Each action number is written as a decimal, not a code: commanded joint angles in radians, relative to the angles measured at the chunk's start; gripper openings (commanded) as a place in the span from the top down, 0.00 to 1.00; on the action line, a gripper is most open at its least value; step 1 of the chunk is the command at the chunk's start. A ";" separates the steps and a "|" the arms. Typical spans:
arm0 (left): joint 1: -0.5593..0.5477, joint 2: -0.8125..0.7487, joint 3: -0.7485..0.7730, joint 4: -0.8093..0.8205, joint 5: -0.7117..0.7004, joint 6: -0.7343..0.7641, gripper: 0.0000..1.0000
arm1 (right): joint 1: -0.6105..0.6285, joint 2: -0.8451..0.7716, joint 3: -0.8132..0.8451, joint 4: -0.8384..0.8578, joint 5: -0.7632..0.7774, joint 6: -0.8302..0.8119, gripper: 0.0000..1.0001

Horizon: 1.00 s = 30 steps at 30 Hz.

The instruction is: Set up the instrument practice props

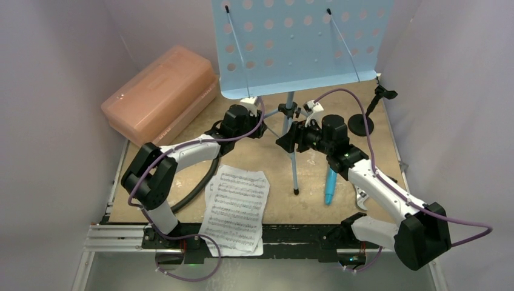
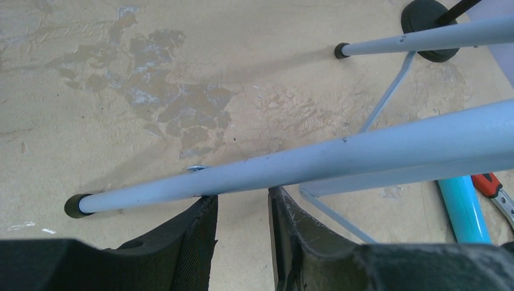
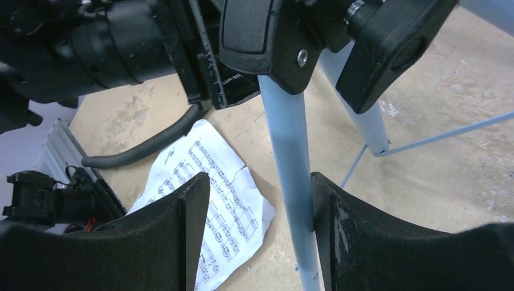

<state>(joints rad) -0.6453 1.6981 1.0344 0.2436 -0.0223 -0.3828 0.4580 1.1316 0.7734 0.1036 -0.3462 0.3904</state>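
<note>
The light-blue perforated music stand [image 1: 300, 42] stands upright at the back centre on its thin tripod [image 1: 291, 115]. White sheet music [image 1: 236, 209] lies flat at the near edge and also shows in the right wrist view [image 3: 212, 188]. The turquoise microphone [image 1: 330, 185] lies on the table right of the front leg. The black mic stand [image 1: 362, 124] stands at the back right. My left gripper [image 2: 242, 203] is open, its tips just under a tripod leg [image 2: 303, 163]. My right gripper [image 3: 260, 188] is open around the front leg [image 3: 291, 151], which touches the right finger [image 3: 339, 230].
A salmon-pink case [image 1: 160, 94] sits at the back left. A curved black hose [image 1: 194, 188] lies by the left arm. A red-handled tool [image 2: 491, 185] lies beside the microphone [image 2: 463, 209]. Walls close in on both sides.
</note>
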 commanded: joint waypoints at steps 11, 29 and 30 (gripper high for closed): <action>0.042 0.095 0.150 0.046 0.083 0.034 0.67 | 0.008 0.028 0.004 0.110 -0.127 0.064 0.38; 0.059 0.204 0.256 0.077 0.147 0.013 0.67 | 0.008 0.037 0.013 0.137 -0.124 0.081 0.39; 0.061 0.209 0.260 0.078 0.151 0.020 0.68 | 0.008 0.037 0.012 0.137 -0.124 0.077 0.38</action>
<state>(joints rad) -0.6064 1.8954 1.2243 0.2234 0.1101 -0.3752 0.4572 1.1786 0.7639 0.2005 -0.4103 0.4461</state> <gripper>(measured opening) 0.329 0.609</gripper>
